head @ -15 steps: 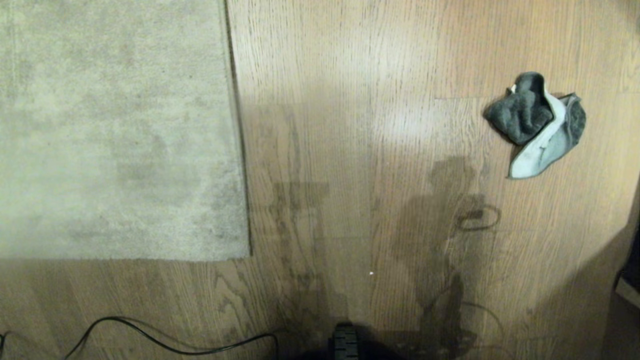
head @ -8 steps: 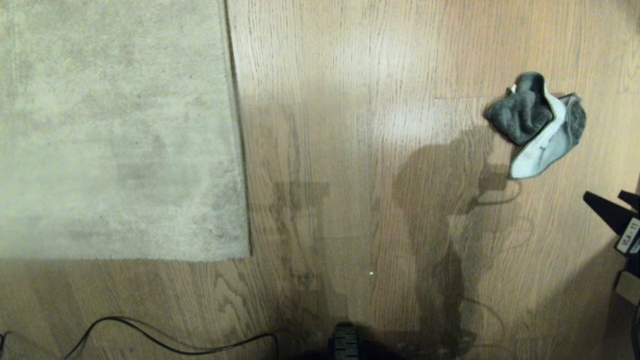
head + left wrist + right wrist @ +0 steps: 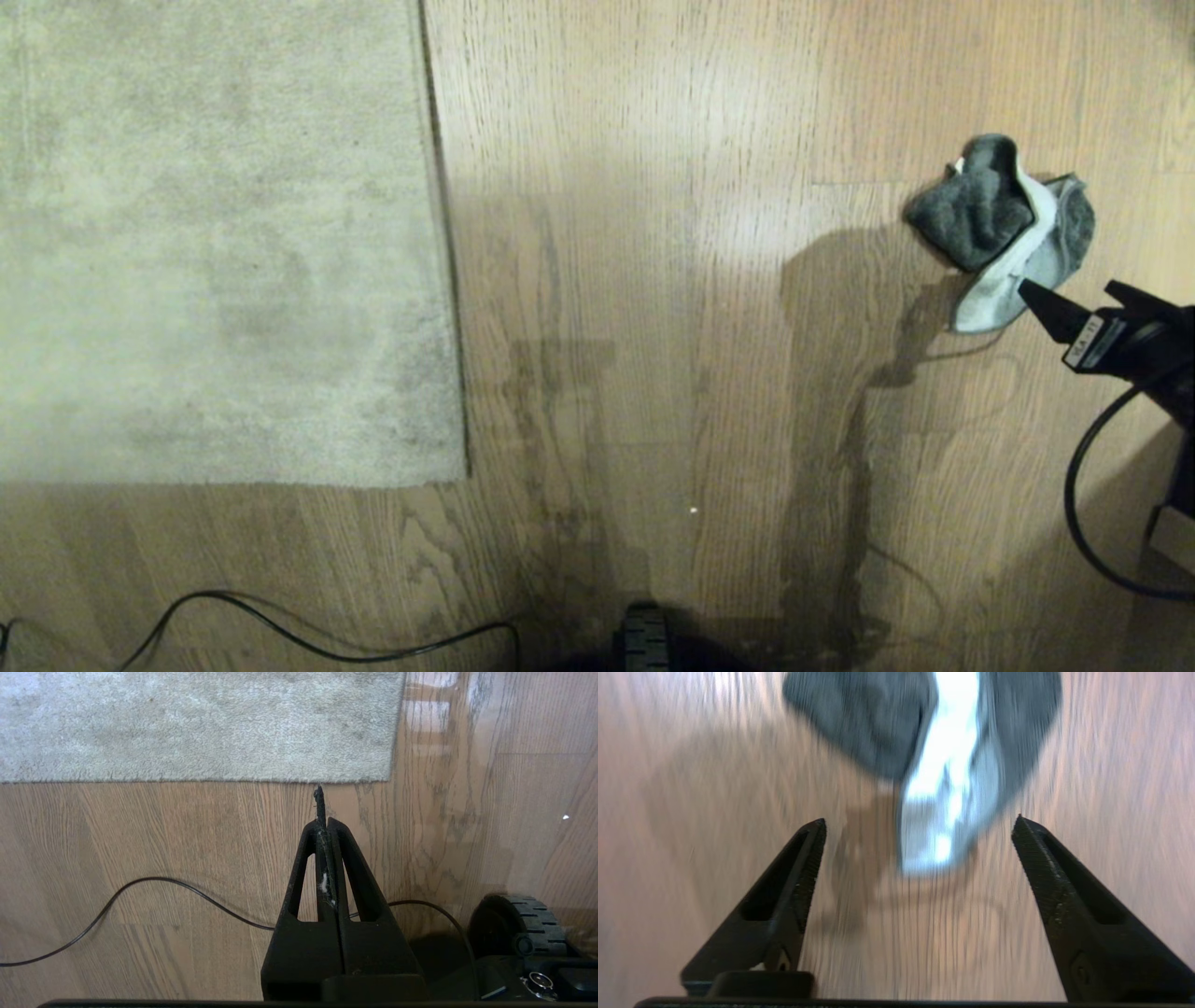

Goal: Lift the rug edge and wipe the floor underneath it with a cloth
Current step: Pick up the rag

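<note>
The pale grey-beige rug (image 3: 215, 243) lies flat on the wood floor (image 3: 653, 280) at the left, its corner near the robot. The crumpled dark grey and pale blue cloth (image 3: 999, 229) sits on the floor at the far right. My right gripper (image 3: 1064, 286) reaches in from the right edge, open, its fingertips just short of the cloth's pale end. In the right wrist view the cloth (image 3: 924, 742) lies ahead of the open right gripper (image 3: 919, 819), nothing between the fingers. My left gripper (image 3: 325, 820) is shut and empty, parked well above the floor, pointing at the rug's near edge (image 3: 196, 777).
A thin black cable (image 3: 308, 635) snakes over the floor near the robot, below the rug's corner. The base's front (image 3: 644, 639) and a wheel (image 3: 518, 924) show at the near edge. The right arm's own cable (image 3: 1083, 504) loops at the right.
The right arm came into the head view from the right edge and moved down toward the cloth, jaws apart. Its shadow on the floor shifted with it. The cloth and rug stayed put.
</note>
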